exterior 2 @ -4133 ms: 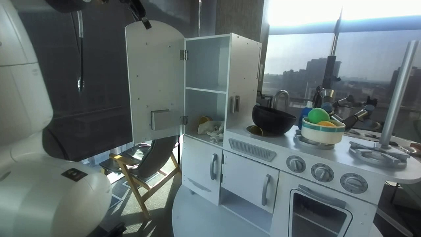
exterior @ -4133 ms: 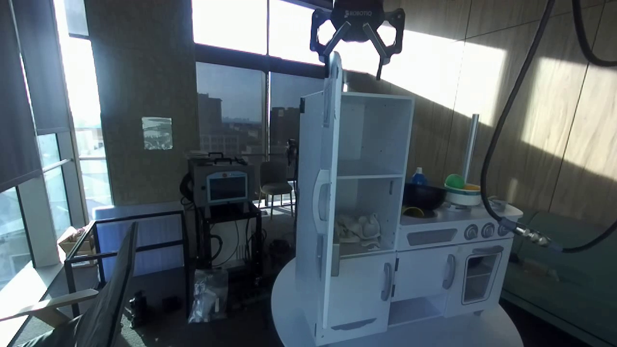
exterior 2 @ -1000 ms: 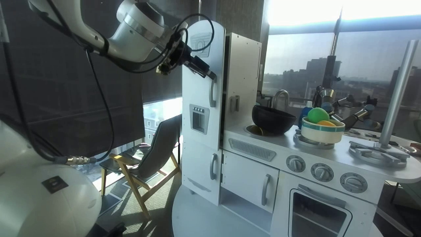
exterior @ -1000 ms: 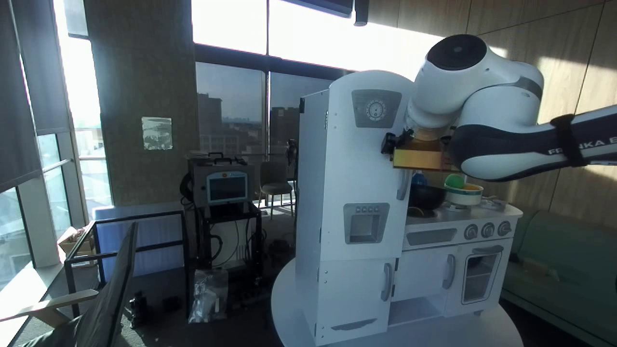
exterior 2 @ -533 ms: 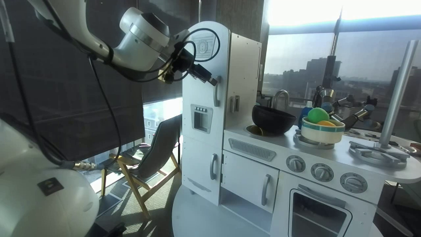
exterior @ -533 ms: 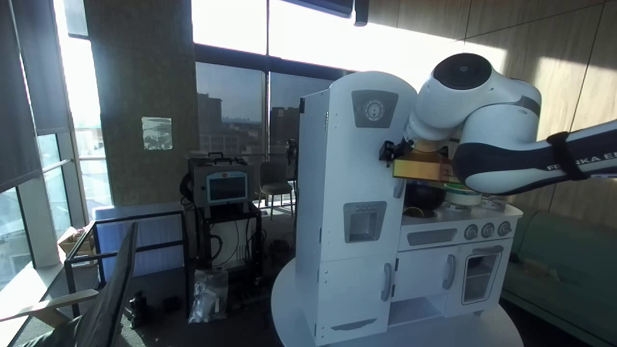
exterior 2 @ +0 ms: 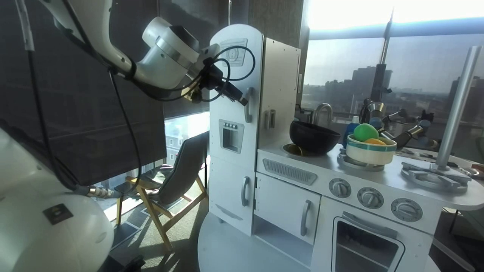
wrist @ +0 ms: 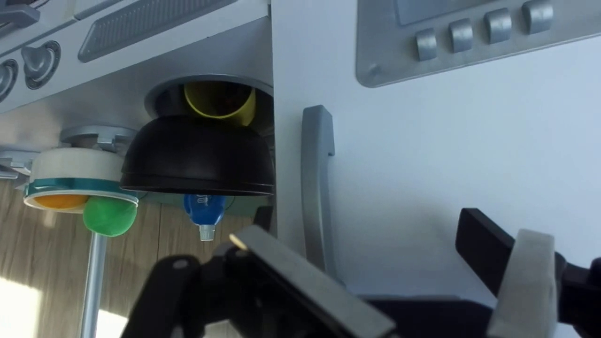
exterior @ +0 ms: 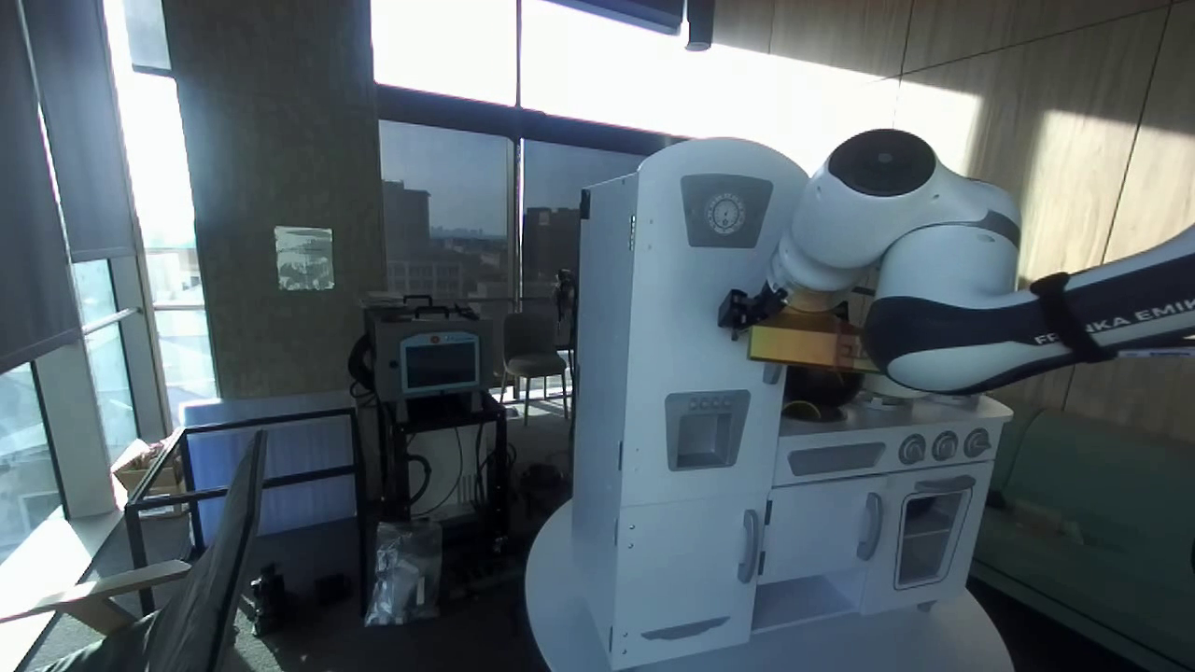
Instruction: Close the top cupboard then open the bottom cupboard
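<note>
The top cupboard's arched white door (exterior: 695,327) is shut flush in both exterior views (exterior 2: 236,81); its shelves are hidden. Its grey upright handle (wrist: 315,188) shows in the wrist view. The bottom cupboard's short white door (exterior: 686,560) is also shut below it in both exterior views (exterior 2: 227,177), with a grey handle (exterior 2: 245,191) on its edge away from the hinges. My gripper (wrist: 368,227) is open and empty in front of the top door. The top handle lies between its spread fingers, nearer one of them. In an exterior view the gripper (exterior 2: 243,101) is beside that handle; contact cannot be told.
A black bowl (exterior 2: 314,138) and a white pot (exterior 2: 372,154) with a green ball (exterior 2: 366,133) stand on the toy stove beside the tall unit. Another white door (exterior 2: 285,204) and an oven (exterior 2: 368,245) are below. A chair (exterior 2: 183,170) stands beside the unit.
The top door stood wide open several seconds ago, was slightly ajar one second ago, and is now shut. My gripper has moved down along the door beside its handle.
</note>
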### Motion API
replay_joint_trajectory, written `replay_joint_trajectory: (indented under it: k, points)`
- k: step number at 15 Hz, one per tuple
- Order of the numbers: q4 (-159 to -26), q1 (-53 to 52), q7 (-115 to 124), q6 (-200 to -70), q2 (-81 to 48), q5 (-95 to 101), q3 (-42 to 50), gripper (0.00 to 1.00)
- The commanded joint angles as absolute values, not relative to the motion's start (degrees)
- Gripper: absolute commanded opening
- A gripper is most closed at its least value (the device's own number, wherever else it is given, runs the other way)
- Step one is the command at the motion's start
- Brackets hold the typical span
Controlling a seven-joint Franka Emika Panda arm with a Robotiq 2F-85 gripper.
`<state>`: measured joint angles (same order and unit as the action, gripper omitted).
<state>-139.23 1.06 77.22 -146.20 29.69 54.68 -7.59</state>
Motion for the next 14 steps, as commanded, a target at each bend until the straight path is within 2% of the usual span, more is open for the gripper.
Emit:
replay_joint_trajectory:
  k: [1, 10, 12, 13, 14]
  points:
    - [-142.17, 0.05, 74.43, -147.96, 30.94, 50.23, -6.36, 1.00]
    - [-157.36, -4.84, 55.64, -153.15, 30.92, 23.87, -5.56, 1.00]
    - [-160.36, -5.55, 49.49, -156.23, 29.31, 17.43, -5.17, 1.00]
    - [-157.74, -9.80, 48.48, -155.59, 25.60, 18.19, -1.13, 1.00]
    - [-158.91, -8.40, 46.29, -157.16, 24.84, 18.93, -1.55, 1.00]
